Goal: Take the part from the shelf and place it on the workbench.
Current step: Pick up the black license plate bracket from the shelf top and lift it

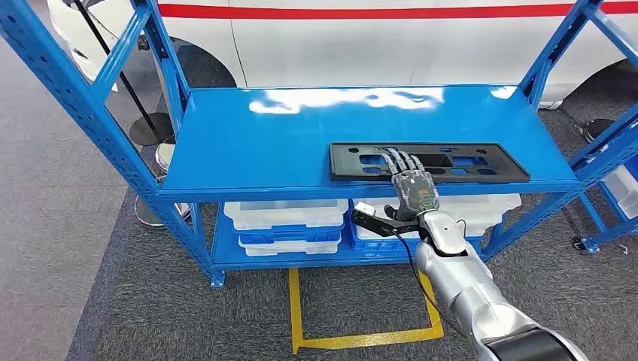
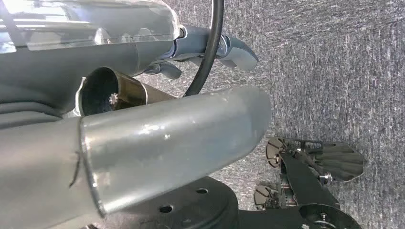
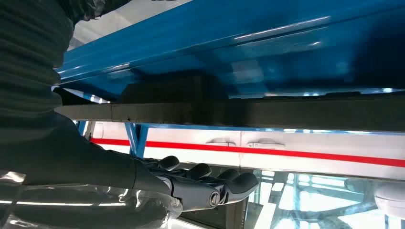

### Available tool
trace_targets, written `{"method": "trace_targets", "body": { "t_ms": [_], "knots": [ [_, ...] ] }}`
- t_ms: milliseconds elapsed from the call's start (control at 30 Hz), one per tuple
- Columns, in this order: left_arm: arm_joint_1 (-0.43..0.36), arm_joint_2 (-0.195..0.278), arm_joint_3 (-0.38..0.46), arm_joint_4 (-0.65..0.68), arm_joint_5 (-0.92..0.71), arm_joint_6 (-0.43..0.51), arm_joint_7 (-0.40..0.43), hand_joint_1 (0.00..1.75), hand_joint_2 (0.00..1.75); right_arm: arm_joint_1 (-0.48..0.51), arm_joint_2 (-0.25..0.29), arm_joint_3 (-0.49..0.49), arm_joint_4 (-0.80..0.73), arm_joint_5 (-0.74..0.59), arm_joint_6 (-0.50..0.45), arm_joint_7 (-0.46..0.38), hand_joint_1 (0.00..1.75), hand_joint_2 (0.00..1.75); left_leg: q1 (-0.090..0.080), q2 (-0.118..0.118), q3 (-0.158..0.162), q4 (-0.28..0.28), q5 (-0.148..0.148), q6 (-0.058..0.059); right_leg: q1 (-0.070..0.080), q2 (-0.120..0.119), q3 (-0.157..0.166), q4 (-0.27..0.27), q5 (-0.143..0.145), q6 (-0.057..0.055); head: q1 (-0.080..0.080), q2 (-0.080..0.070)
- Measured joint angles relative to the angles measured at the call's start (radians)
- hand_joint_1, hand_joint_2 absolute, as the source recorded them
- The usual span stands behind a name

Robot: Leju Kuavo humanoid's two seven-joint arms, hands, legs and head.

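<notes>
1. The part (image 1: 429, 161), a long flat black plastic panel with rectangular cut-outs, lies on the upper deck of the blue shelf (image 1: 301, 143), along its front edge and toward the right end.
2. My right hand (image 1: 410, 180) reaches over that front edge from below, palm down, with my fingers (image 1: 399, 159) stretched flat and slightly apart above the middle of the part.
3. My fingers hover above the panel, so I do not have a hold on it.
4. In the right wrist view my dark fingers (image 3: 210, 183) lie side by side, extended, near the shelf's blue surface (image 3: 239, 52) and the panel's dark edge.
5. My left hand (image 2: 210, 50) hangs down over the grey carpet (image 2: 334, 71); its fingers are mostly hidden behind my silver arm, so I cannot tell how they lie.
6. White plastic bins (image 1: 286, 218) sit stacked on the lower deck of the shelf.
7. A white vehicle with a red stripe (image 1: 391, 10) stands behind the shelf.
8. Yellow tape (image 1: 361, 338) marks a rectangle on the floor in front of the shelf.
</notes>
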Motion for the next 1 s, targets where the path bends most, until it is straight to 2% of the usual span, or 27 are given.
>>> {"method": "trace_targets", "body": {
  "t_ms": [567,867,1000],
  "knots": [
    [0.000,0.000,0.000,0.000,0.015,0.009,0.042,0.00,0.00,-0.035,-0.006,0.009,0.031,-0.001,-0.043,0.106,0.00,1.75,0.000,0.000,0.001,0.000,0.001,0.000,0.001,0.000,-0.002,0.006,-0.001,0.001,0.000,0.000],
    [0.000,0.000,0.000,0.000,0.012,0.010,0.045,0.00,0.00,-0.034,-0.006,0.009,0.037,-0.001,-0.053,0.116,0.00,1.75,0.000,0.000,0.001,0.001,0.001,0.000,0.000,0.000,-0.003,0.006,-0.001,0.002,0.000,0.000],
    [0.000,0.000,0.000,0.000,0.011,0.010,0.045,0.00,0.00,-0.036,-0.007,0.009,0.038,-0.001,-0.053,0.116,0.00,1.75,0.001,0.001,0.008,-0.012,0.001,0.015,-0.003,0.000,0.003,-0.002,-0.001,0.016,0.000,0.000]
  ]
}}
